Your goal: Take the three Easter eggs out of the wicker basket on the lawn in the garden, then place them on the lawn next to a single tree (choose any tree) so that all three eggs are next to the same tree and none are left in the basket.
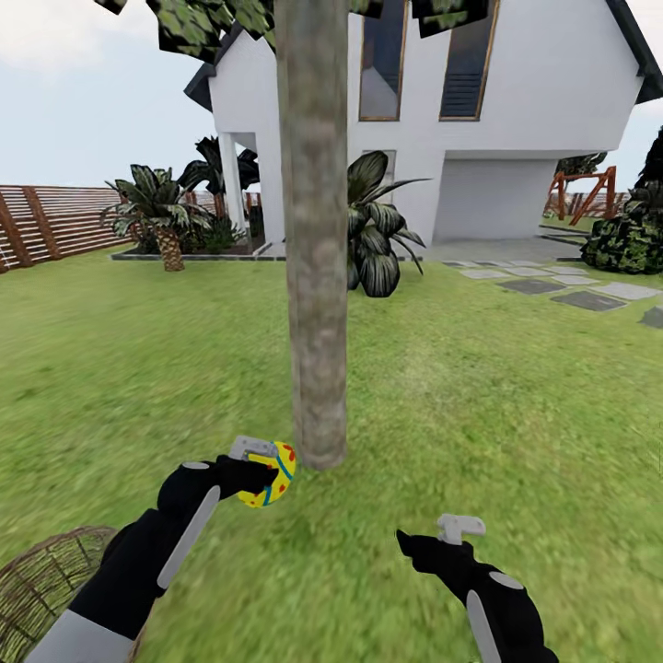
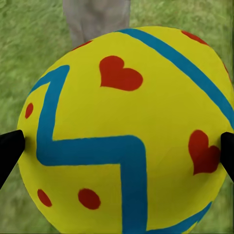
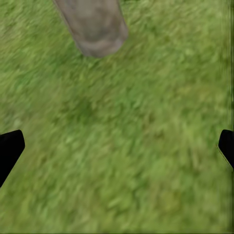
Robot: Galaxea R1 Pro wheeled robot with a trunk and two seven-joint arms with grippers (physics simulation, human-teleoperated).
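Left end effector (image 1: 262, 471) holds one Easter egg (image 1: 270, 475) just beside the tree (image 1: 315, 276); right end effector (image 1: 433, 539) is empty
We record the left end effector gripping a yellow egg with blue zigzag bands and red marks, held above the lawn (image 1: 479, 387) close to the base of the grey-brown trunk; in the left wrist view the egg (image 2: 124, 131) sits between the two dark fingertips (image 2: 9, 148), which press against its sides, with the trunk (image 2: 95, 19) behind it. We note the right end effector spread wide over bare grass (image 3: 126, 146), nothing between its fingers (image 3: 9, 151), the trunk base (image 3: 95, 27) near ahead. The wicker basket (image 1: 46, 589) stands on the grass at the lower left of the head view, partly cut off; we cannot tell its contents
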